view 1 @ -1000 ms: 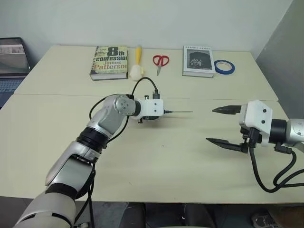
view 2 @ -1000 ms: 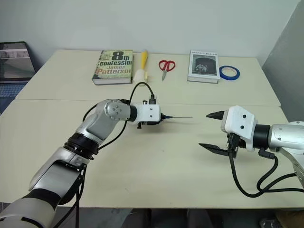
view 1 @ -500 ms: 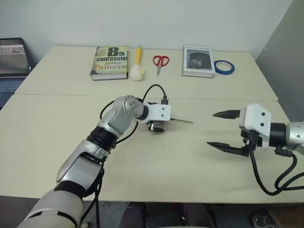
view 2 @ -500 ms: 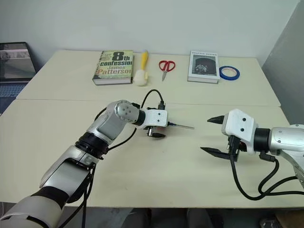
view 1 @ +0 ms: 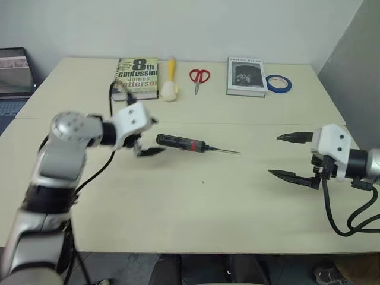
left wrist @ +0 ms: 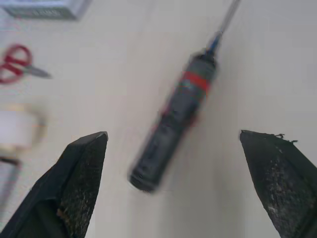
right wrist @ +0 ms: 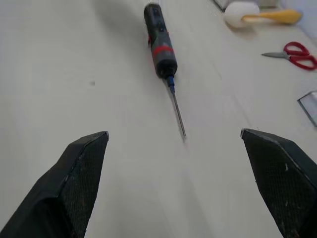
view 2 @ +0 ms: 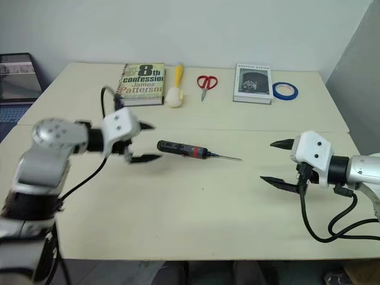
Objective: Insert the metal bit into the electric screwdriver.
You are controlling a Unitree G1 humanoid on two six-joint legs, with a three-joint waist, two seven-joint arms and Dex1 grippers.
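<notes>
A: so since a second ago the left gripper (view 1: 144,135) has let go of the electric screwdriver (view 1: 180,142) and pulled away toward the table's left edge. It was clamped on the tool before; now the tool just lies flat on the table (view 1: 196,214) by itself, roughly mid-table, a bit left of centre. The right gripper (view 1: 292,155) has barely shifted.

B: and the metal bit (view 1: 224,151), is it in?

A: looks like it. It sticks straight out of the screwdriver's bluish tip, in line with the body, pointing toward the right edge. The right wrist view shows it running on from the tip too.

B: grippers?

A: left one has its fingers spread wide with nothing between them, hovering just beside the screwdriver's butt end and not touching it. In the left wrist view the tool lies out ahead between the two fingertips. The right one is also spread wide and empty, near the right edge, well apart from the bit's free end, fingers aimed back toward it.

B: far side?

A: along the far edge, left to right: an "8th Confession" book (view 1: 137,78), a yellow-handled white brush (view 1: 171,81), red scissors (view 1: 199,78), a second book (view 1: 245,76), and a roll of blue tape (view 1: 279,83). A laptop (view 1: 15,74) sits off past the table's far left corner.
</notes>
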